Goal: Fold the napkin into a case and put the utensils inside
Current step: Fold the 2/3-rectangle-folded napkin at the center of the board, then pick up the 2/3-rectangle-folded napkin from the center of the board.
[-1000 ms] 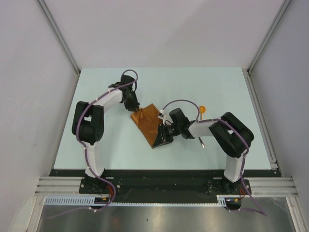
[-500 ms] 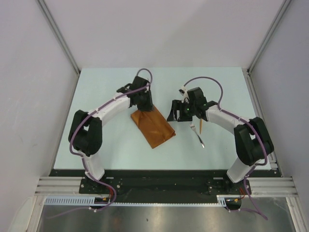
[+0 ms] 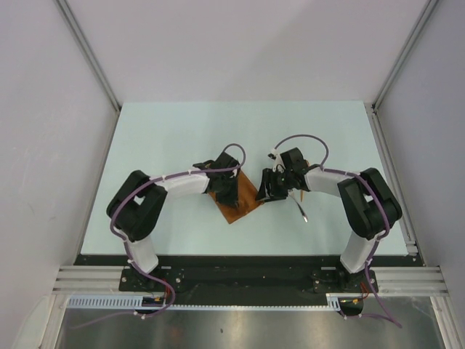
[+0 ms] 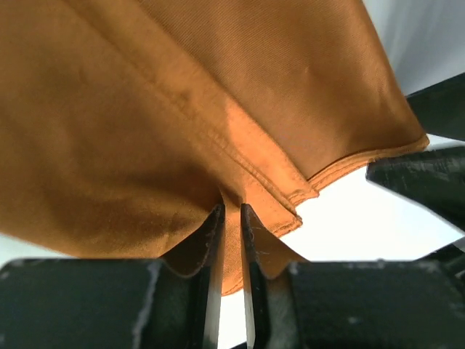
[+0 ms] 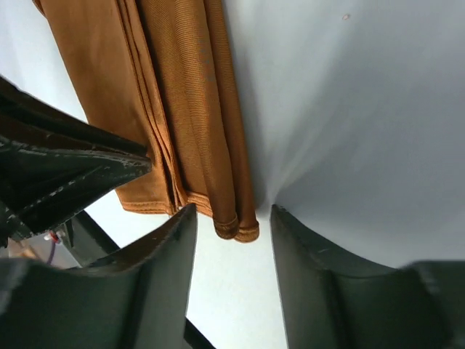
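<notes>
Top view first: napkin (image 3: 245,206) folded down into a compact, multi-layer patch around the middle of the table (image 3: 167,145). Slanted from upper left to lower right and mostly tucked under the left arm. Doesn't look like a finished pocket yet, and nothing slid inside as far as can be seen.

Left claw (image 3: 228,195) planted right on top of the cloth. From the left wrist view: nearly shut, pinching a thin flap of one layer between the fingers (image 4: 213,269), hemmed edges stacked just above the tips. So, a proper hold there.

Right claw (image 3: 266,192) parked just off the patch's right-hand edge. From the right wrist view: spread wide, holding nothing, with the hemmed corner of the napkin poking down right at the mouth of the gap. Can't see any actual contact.

Now the bit that matters for the next move. Seen from the right claw, cloth straight ahead, running off toward the upper left of that view, long axis roughly in line with the reach. Probably just needs a short nudge forward and a squeeze to catch that end.

Also spotted the fork (image 3: 301,212) on the table just lower right of the right claw, so way closer to the right arm than the left.
</notes>
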You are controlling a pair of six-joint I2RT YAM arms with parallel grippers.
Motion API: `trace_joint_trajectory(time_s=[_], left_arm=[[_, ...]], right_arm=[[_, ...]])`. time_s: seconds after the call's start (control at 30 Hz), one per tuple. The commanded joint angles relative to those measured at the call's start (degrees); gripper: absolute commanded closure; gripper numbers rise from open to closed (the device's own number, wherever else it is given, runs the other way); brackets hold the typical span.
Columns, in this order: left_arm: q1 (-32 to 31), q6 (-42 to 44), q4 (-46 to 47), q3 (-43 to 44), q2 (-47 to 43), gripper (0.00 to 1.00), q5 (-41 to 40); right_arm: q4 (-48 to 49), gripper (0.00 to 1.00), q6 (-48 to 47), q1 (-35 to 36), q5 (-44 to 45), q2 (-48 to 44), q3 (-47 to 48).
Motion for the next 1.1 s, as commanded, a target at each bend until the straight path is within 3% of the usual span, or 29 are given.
trace_joint_trajectory(time_s=[0.0, 0.03, 0.17, 0.4, 0.5, 0.63, 0.83, 1.07], left_arm=[[-0.72, -1.69, 3.00, -4.24, -5.35, 0.82, -0.73], [-0.72, -1.69, 2.91, -4.60, -5.70, 0.82, -0.99], [-0.64, -1.69, 3.00, -7.41, -7.54, 0.82, -1.08], [-0.63, -1.34, 1.95, -11.81, -11.84, 0.82, -1.87], [-0.55, -0.73, 0.37, -10.76, -14.57, 0.77, -1.26], [0.24, 0.85, -2.61, -5.32, -15.46, 0.55, -0.12], [2.26, 0.68, -6.31, 7.68, -8.97, 0.34, 0.32], [2.62, -3.27, -12.90, 22.55, 3.86, 0.32, -5.37]], right_arm=[[5.80, 0.55, 1.99, 0.68, -3.18, 1.36, -1.74], [6.16, 0.63, 2.17, 0.94, -3.18, 1.36, -2.01], [7.12, 0.77, 3.58, 2.69, -2.57, -0.22, -3.32], [11.51, 0.87, 10.16, 9.64, 0.77, -6.02, -7.98], [12.23, 0.81, 11.14, 10.52, 3.06, -7.95, -9.39], [10.91, 0.62, 9.56, 7.54, 2.89, -8.05, -8.52], [11.16, 0.47, 9.73, 5.34, 2.45, -7.08, -7.98], [17.93, 0.44, 14.12, 7.00, 1.92, -5.50, -11.32]])
